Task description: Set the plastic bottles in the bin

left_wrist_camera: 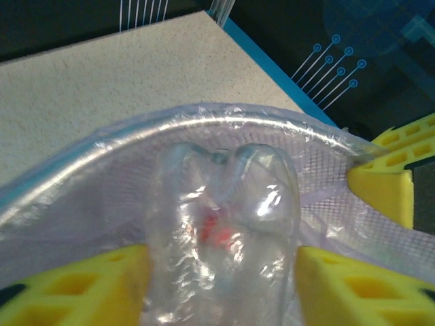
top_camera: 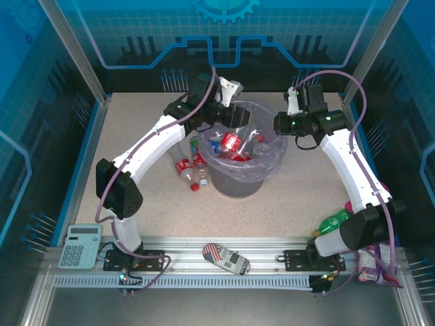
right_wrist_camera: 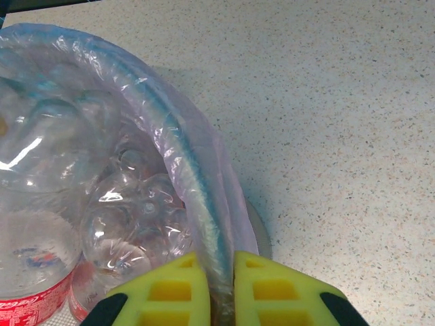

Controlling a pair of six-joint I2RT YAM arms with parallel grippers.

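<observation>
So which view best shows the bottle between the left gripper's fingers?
Left wrist: the clear bottle fills the gap between the yellow fingers, over the bin rim. Top external shows the left gripper there, bottle indistinct. Right wrist shows bottles lying in the bin.

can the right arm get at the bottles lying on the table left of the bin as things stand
Probably not: the right gripper is pinched shut on the bin at its right rim, and the bin stands between it and those bottles.

The label on one plastic bottle (right_wrist_camera: 34, 275) seems illegible.
</observation>
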